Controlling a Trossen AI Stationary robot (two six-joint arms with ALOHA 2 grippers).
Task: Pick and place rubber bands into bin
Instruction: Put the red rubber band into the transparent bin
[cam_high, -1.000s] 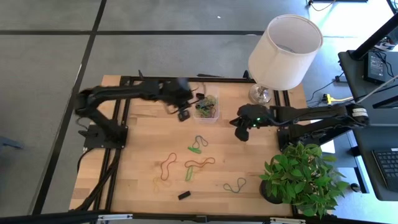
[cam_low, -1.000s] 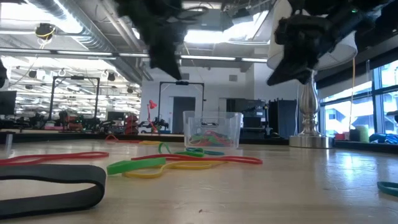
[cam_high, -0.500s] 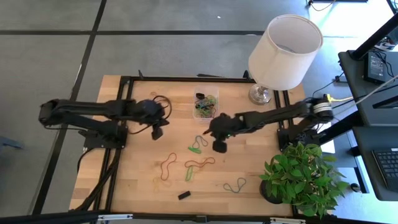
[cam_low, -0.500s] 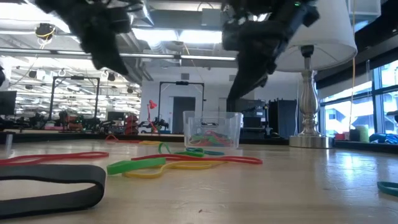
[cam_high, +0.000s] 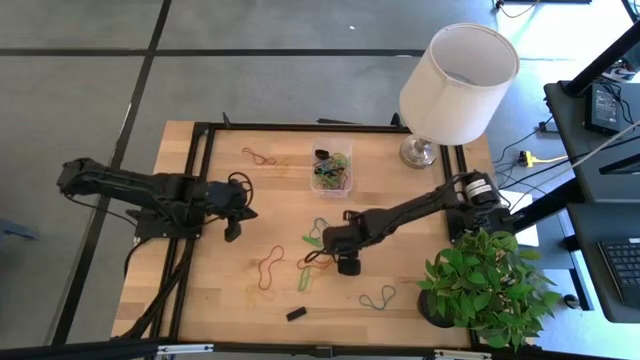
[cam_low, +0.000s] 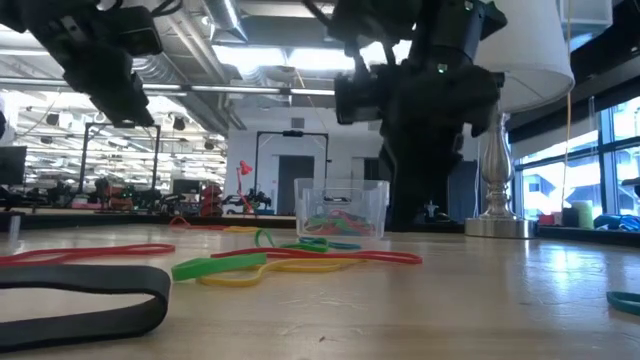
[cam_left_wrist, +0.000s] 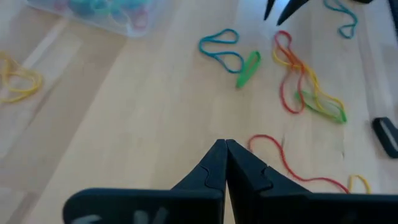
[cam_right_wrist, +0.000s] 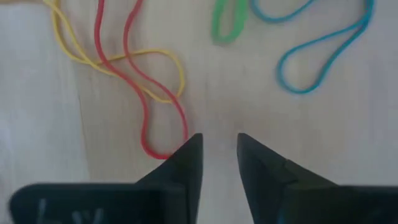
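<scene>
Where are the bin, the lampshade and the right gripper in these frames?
bin (cam_high: 331, 184): high view, its near rim.
lampshade (cam_high: 455, 85): high view, its white side wall.
right gripper (cam_right_wrist: 219, 149): right wrist view, the gap between its two dark fingertips, just above the table beside a red rubber band (cam_right_wrist: 134, 68).

Right gripper (cam_high: 343, 262) swung from beside the lamp down over the red rubber band (cam_right_wrist: 152, 106), left gripper (cam_high: 232, 228) drawn back from the bin (cam_high: 331, 178)

On my feed the tabletop (cam_high: 420, 290) is pale blond wood. I see a red band (cam_right_wrist: 146, 93) tangled with a yellow one (cam_right_wrist: 81, 53), a green band (cam_right_wrist: 227, 22), and a blue loop (cam_right_wrist: 323, 56). The lampshade (cam_high: 458, 82) is white, the plant (cam_high: 490, 285) green, both claws black.
</scene>
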